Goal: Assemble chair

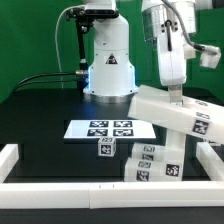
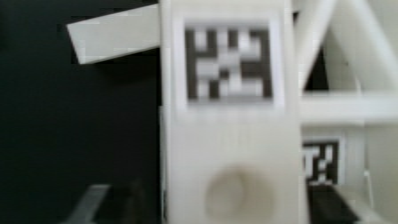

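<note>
The chair stands part-built at the exterior view's right, near the front of the desk: a tilted bar rests on tagged blocks. A loose cube lies by the marker board. My gripper straddles the bar (the wrist view is a blur), perhaps touching it. It is partly open.

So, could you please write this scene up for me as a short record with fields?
surface: black table, low white border rail at its edges
board: marker board lying flat in front of the robot base
loose piece: small cube, tagged, beside the marker board
cluster: chair parts, tagged white, at the exterior view's right, with a long bar tilted on top
pincer: pincer astride the long bar; partly open
wrist view: tagged white piece close up
</note>
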